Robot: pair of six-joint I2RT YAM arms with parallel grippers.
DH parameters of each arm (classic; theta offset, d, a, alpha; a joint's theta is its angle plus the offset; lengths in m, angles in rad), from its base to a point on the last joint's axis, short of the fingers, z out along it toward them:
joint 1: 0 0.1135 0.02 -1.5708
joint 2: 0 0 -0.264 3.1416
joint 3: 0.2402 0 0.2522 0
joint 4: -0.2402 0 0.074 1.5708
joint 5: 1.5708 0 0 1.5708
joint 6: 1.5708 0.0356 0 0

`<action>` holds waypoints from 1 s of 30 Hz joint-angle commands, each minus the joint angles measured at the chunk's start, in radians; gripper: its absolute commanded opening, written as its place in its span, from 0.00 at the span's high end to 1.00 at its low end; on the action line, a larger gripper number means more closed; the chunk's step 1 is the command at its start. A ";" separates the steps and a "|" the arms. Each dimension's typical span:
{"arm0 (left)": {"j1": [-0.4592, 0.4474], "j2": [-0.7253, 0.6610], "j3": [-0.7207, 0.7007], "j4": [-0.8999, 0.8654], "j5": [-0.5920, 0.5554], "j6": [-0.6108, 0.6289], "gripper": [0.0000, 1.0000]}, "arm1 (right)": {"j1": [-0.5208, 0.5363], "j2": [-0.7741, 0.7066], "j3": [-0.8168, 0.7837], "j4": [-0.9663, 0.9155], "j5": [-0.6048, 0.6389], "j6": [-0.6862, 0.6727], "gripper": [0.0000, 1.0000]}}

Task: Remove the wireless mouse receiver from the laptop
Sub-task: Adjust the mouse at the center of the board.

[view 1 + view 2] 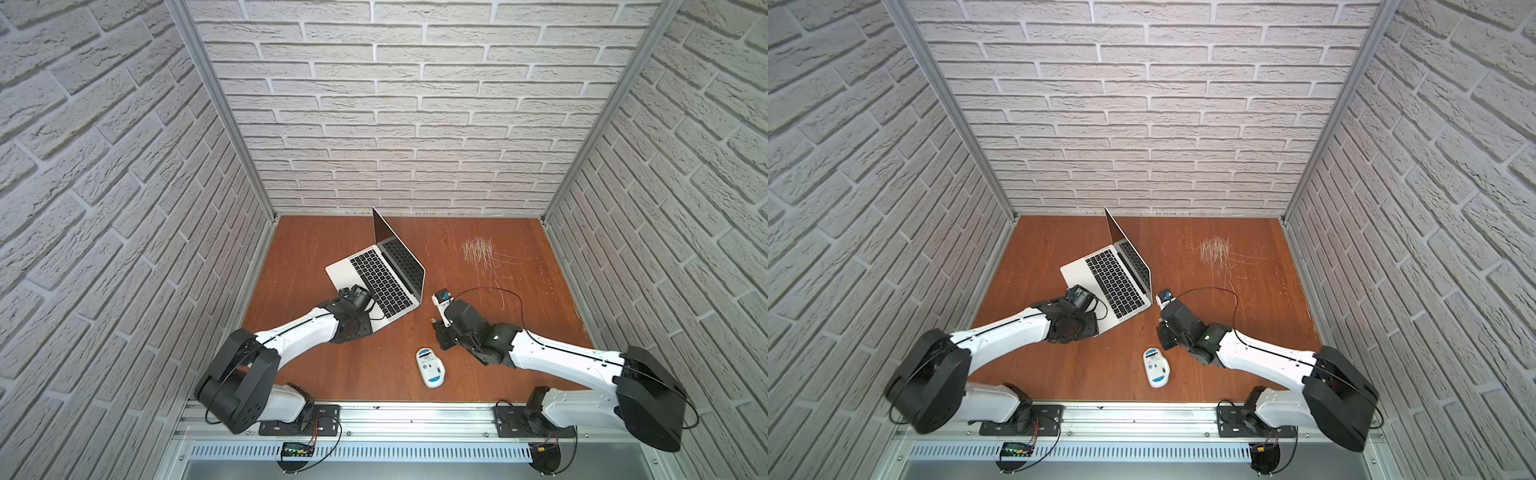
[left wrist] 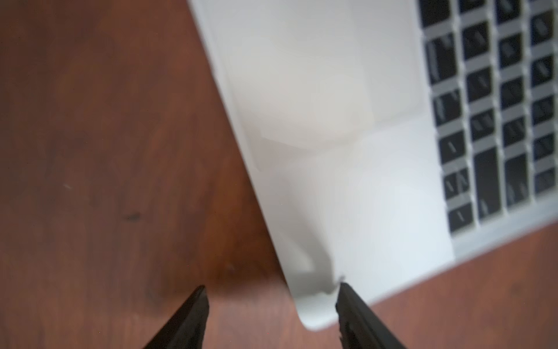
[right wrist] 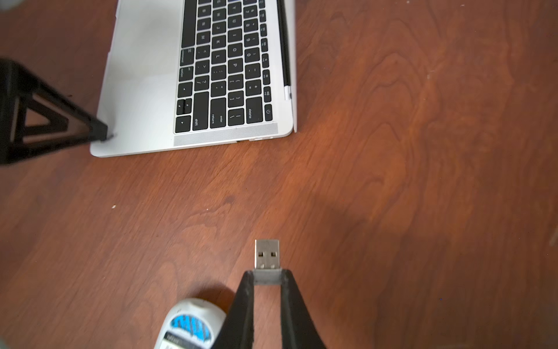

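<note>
The wireless mouse receiver (image 3: pixel 267 255), a short silver USB plug with a grey stub, is out of the laptop (image 3: pixel 142 90) and hangs over the wooden table. My right gripper (image 3: pixel 267 276) is shut on its stub, plug pointing toward the laptop. In both top views the receiver (image 1: pixel 433 321) (image 1: pixel 1160 321) sits right of the open silver laptop (image 1: pixel 353 270) (image 1: pixel 1079 268). My left gripper (image 2: pixel 271 290) stands open over the laptop's (image 2: pixel 332 121) near corner. One of its fingers (image 3: pixel 60 121) rests by the palm rest edge.
A white oval mouse (image 1: pixel 430 368) (image 1: pixel 1155 368) (image 3: pixel 190 326) lies underside up on the table, just near my right gripper. A black cable (image 1: pixel 498 291) loops above the right wrist. Pale scratches (image 1: pixel 478 249) mark the table's far right. Brick-pattern walls enclose three sides.
</note>
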 commanded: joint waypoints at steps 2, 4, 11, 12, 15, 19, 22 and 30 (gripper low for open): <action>-0.127 -0.087 0.001 0.093 0.150 0.068 0.29 | -0.006 -0.085 -0.043 -0.181 -0.009 0.091 0.97; -0.183 -0.071 -0.007 0.150 0.187 0.075 0.29 | -0.008 -0.107 -0.047 -0.209 -0.027 0.102 0.97; -0.290 0.055 -0.034 0.320 0.268 0.087 0.29 | -0.012 -0.066 -0.036 -0.220 -0.117 0.128 0.97; -0.294 0.067 -0.037 0.344 0.283 0.089 0.29 | -0.013 -0.061 -0.041 -0.207 -0.124 0.130 0.97; -0.299 0.081 -0.070 0.446 0.340 0.091 0.27 | -0.016 -0.026 -0.040 -0.177 -0.146 0.116 0.97; -0.299 0.092 -0.086 0.498 0.383 0.090 0.26 | -0.024 0.041 -0.026 -0.126 -0.205 0.104 0.97; -0.299 0.085 -0.096 0.510 0.403 0.089 0.26 | -0.027 0.101 -0.004 -0.111 -0.245 0.100 0.97; -0.300 0.029 -0.149 0.536 0.441 0.080 0.24 | -0.026 0.173 0.025 -0.067 -0.321 0.070 0.97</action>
